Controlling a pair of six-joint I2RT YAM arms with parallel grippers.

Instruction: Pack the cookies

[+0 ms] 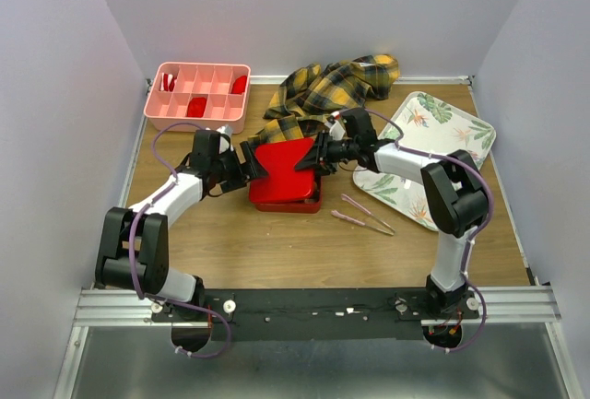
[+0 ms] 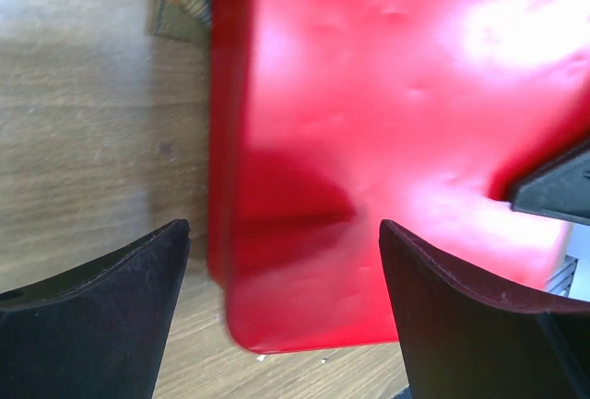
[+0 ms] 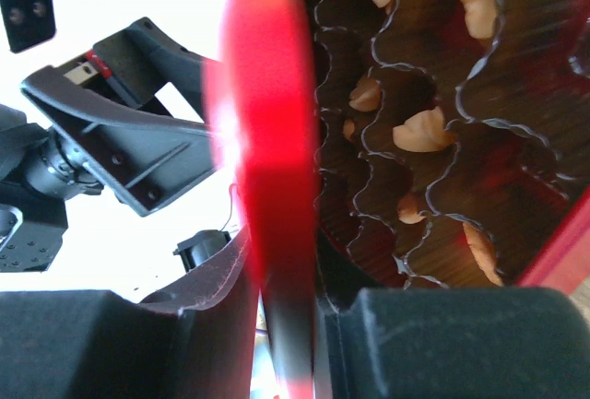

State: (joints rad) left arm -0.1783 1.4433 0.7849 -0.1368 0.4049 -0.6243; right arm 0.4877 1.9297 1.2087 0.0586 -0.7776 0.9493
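A red box (image 1: 286, 198) sits mid-table with its red lid (image 1: 284, 161) raised at a tilt. Seen edge-on in the right wrist view, the lid (image 3: 267, 141) is pinched between the fingers of my right gripper (image 3: 290, 325), which reaches it from the right (image 1: 315, 161). Beside the lid, the box's dark scalloped insert holds several pale orange cookies (image 3: 419, 132). My left gripper (image 1: 251, 167) stands open at the lid's left corner. In its own view the lid (image 2: 387, 141) lies between and beyond the spread fingers (image 2: 286, 307), which touch nothing.
A pink gridded tray (image 1: 198, 95) with dark-red pieces stands at the back left. A plaid cloth (image 1: 336, 86) lies behind the box. A floral tray (image 1: 452, 127) sits at the right under the right arm. Pink tweezers (image 1: 364, 215) lie in front of it.
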